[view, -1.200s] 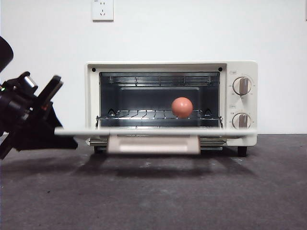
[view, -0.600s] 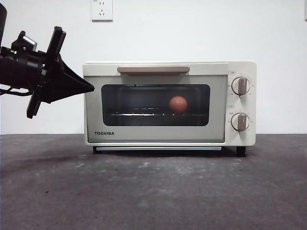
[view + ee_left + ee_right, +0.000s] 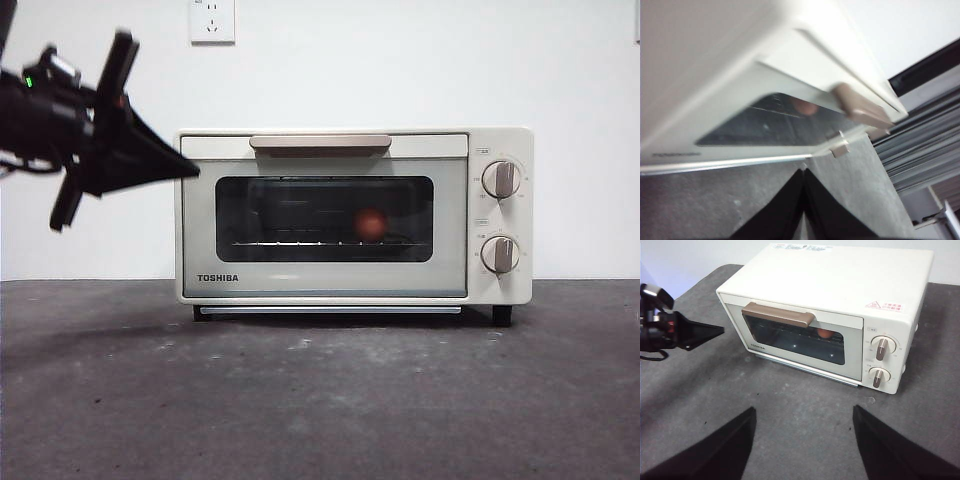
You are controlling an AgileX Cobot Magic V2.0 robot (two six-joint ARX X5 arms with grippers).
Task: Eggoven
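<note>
The cream TOSHIBA toaster oven point(image 3: 320, 285) stands at the back of the table with its dark glass door up and closed. Behind the glass the reddish-brown egg point(image 3: 372, 223) rests on the wire rack, right of centre. My left gripper point(image 3: 185, 168) is shut with nothing in it, its tip by the oven's upper left corner, left of the door handle point(image 3: 320, 143). In the left wrist view the shut jaws point(image 3: 804, 175) point at the door, with the egg point(image 3: 805, 106) dim behind the glass. My right gripper point(image 3: 804, 440) hangs open, well in front of the oven point(image 3: 840, 280).
Two grey knobs point(image 3: 500, 179) point(image 3: 499, 254) sit on the oven's right panel. A white wall with an outlet point(image 3: 212, 20) rises close behind. The dark grey tabletop point(image 3: 320, 400) stretches in front of the oven.
The oven door has swung up from lying flat open to closed. My left gripper rose from low beside the door to the oven's upper left corner.
</note>
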